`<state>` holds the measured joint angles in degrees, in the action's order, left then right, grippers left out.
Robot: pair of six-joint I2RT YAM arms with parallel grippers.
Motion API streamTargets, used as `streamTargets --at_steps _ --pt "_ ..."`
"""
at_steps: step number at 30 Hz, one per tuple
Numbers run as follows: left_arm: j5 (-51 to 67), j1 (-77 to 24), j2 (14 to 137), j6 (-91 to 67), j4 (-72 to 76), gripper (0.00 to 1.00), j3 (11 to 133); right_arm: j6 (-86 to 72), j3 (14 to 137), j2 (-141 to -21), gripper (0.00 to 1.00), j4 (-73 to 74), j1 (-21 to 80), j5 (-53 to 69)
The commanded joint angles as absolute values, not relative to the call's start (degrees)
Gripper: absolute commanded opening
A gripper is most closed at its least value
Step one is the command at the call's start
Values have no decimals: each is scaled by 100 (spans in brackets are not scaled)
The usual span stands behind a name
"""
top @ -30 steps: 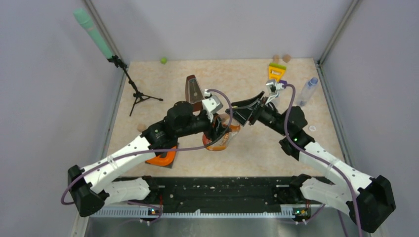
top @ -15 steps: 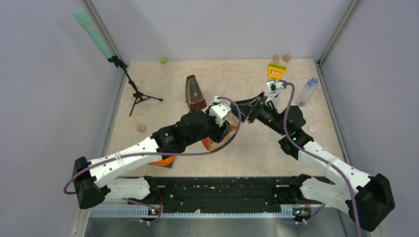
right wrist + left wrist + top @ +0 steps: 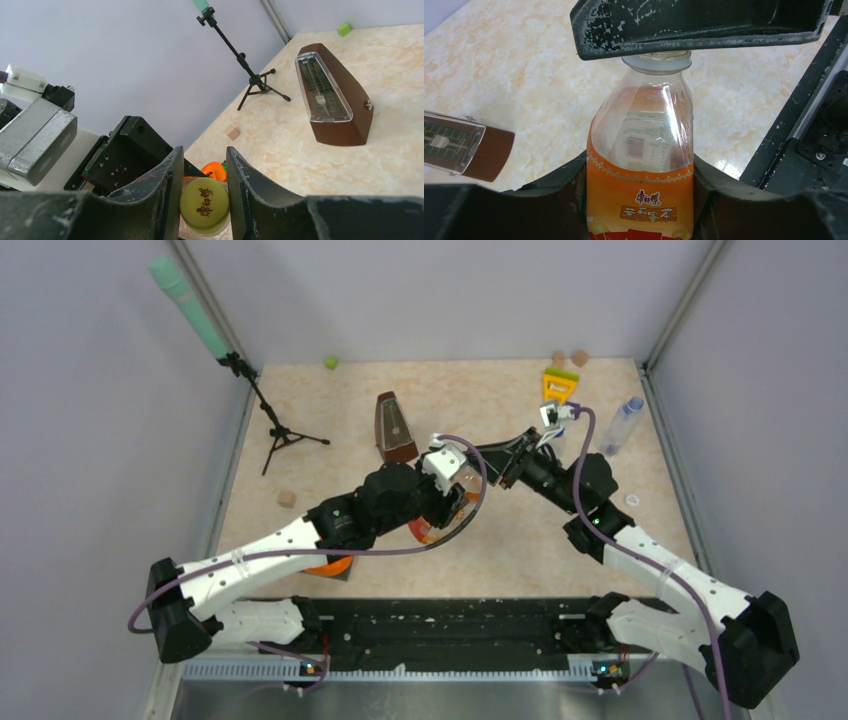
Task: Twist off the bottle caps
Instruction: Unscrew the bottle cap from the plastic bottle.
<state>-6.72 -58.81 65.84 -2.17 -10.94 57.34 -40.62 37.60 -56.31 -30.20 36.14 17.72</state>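
The squat orange-labelled bottle (image 3: 640, 165) is held off the table near the table's middle, with my left gripper (image 3: 640, 210) shut on its body. Its yellow cap (image 3: 204, 205) sits between the pads of my right gripper (image 3: 202, 197), which is shut on it. In the top view the left gripper (image 3: 450, 498) and right gripper (image 3: 492, 470) meet over the bottle (image 3: 422, 531), which is mostly hidden there. A slim clear bottle (image 3: 620, 428) with a blue cap (image 3: 636, 402) lies at the right edge. A white cap (image 3: 632, 500) lies loose nearby.
A brown metronome (image 3: 393, 427) stands just behind the grippers. A microphone stand (image 3: 272, 425) is at back left. A small wooden block (image 3: 286, 498) and an orange object (image 3: 330, 562) lie under the left arm. A yellow piece (image 3: 560, 385) and wooden discs (image 3: 568, 358) sit at back right.
The left arm has turned the bottle a little. The right gripper's jaws have closed onto the yellow cap.
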Motion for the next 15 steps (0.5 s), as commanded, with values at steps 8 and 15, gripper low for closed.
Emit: streamTargets --at_steps 8,15 --pt "1425 -5434 6157 -182 -511 0 5744 -4218 3815 -5715 0 -3699 3657 2579" --pt "3464 -4532 6078 -798 -67 0 5608 -4217 3830 -5690 0 -4135 3652 3105"
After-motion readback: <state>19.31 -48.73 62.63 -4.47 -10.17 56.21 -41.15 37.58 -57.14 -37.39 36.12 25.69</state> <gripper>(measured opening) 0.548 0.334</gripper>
